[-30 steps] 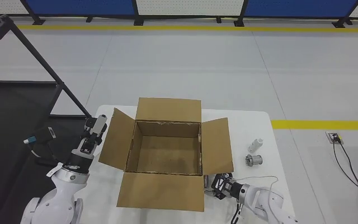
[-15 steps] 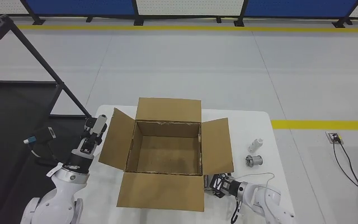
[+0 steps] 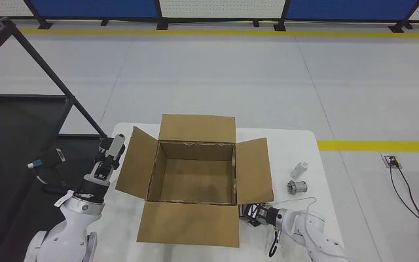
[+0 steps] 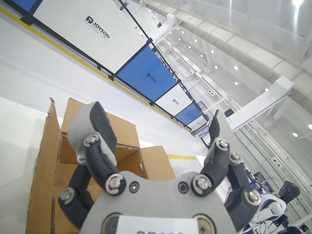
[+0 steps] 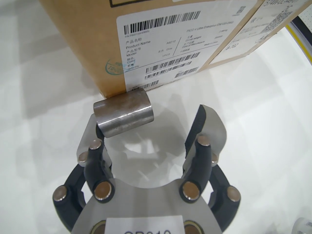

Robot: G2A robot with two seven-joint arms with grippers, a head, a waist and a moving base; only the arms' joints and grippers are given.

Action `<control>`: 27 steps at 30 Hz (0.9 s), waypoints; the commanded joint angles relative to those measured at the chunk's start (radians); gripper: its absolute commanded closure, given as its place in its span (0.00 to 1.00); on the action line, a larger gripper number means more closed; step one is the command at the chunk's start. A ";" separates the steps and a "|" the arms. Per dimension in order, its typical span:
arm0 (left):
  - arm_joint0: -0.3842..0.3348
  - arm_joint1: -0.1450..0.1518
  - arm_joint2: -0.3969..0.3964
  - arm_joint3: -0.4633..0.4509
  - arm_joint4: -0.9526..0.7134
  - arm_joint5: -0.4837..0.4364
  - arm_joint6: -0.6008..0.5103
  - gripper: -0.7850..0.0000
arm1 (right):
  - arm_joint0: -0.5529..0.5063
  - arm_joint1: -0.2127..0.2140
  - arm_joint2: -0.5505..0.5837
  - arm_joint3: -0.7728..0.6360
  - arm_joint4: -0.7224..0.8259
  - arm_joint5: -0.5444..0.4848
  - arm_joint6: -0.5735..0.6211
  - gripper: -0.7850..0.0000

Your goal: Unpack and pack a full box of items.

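Note:
An open cardboard box (image 3: 196, 173) stands mid-table with all flaps spread; its brown floor is bare. My right gripper (image 3: 251, 213) is low on the table at the box's near right corner, open. In the right wrist view a short metal cylinder (image 5: 123, 113) lies on the table against that box corner (image 5: 109, 49), resting over one fingertip of my right gripper (image 5: 152, 124); the other finger (image 5: 195, 127) stands well apart from it. My left gripper (image 3: 112, 149) is beside the box's left flap, open and pointing upward (image 4: 157, 109), holding nothing.
A small white bottle (image 3: 299, 169) and a round metal part (image 3: 298, 188) lie on the white table (image 3: 294, 141) right of the box. A thin cable (image 3: 308, 204) trails near the right arm. Black framing stands off the table's left side.
My right gripper has edged a little closer to the box's corner and its arm has shifted. The left arm and the box have not moved.

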 commanded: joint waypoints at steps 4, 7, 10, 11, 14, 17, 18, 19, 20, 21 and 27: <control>0.000 0.000 0.000 0.000 0.000 0.000 0.000 0.00 | 0.005 0.002 -0.001 0.008 -0.002 -0.010 -0.022 0.84; 0.000 0.000 0.000 0.000 0.000 0.000 0.000 0.00 | -0.007 0.008 0.013 0.002 -0.004 -0.008 -0.047 0.93; 0.000 0.000 0.000 0.000 0.000 0.000 0.000 0.00 | -0.032 0.019 0.039 -0.020 -0.010 -0.002 -0.082 0.96; 0.000 0.000 0.000 0.000 0.000 0.000 0.000 0.00 | -0.044 0.024 0.050 -0.030 -0.014 0.000 -0.092 0.97; 0.000 0.000 0.000 0.000 0.000 0.000 0.000 0.00 | -0.082 0.037 0.085 -0.070 -0.022 0.001 -0.117 0.99; 0.000 0.000 0.000 0.000 0.000 0.000 0.000 0.00 | -0.110 0.048 0.112 -0.103 -0.027 -0.002 -0.115 1.00; 0.000 0.000 0.000 0.000 0.000 0.000 0.000 0.00 | -0.118 0.050 0.119 -0.112 -0.025 0.001 -0.112 1.00; 0.000 0.000 0.000 0.000 0.000 0.000 0.000 0.00 | -0.125 0.052 0.125 -0.121 -0.024 0.004 -0.107 1.00; 0.000 0.000 0.000 0.000 0.000 0.000 0.000 0.00 | -0.133 0.054 0.132 -0.130 -0.021 0.004 -0.106 1.00; 0.000 0.000 0.000 0.000 0.000 0.000 0.000 0.00 | -0.140 0.056 0.139 -0.138 -0.018 0.009 -0.104 1.00; 0.000 0.000 0.000 0.000 0.000 0.000 0.000 0.00 | -0.173 0.065 0.166 -0.181 -0.005 0.015 -0.091 1.00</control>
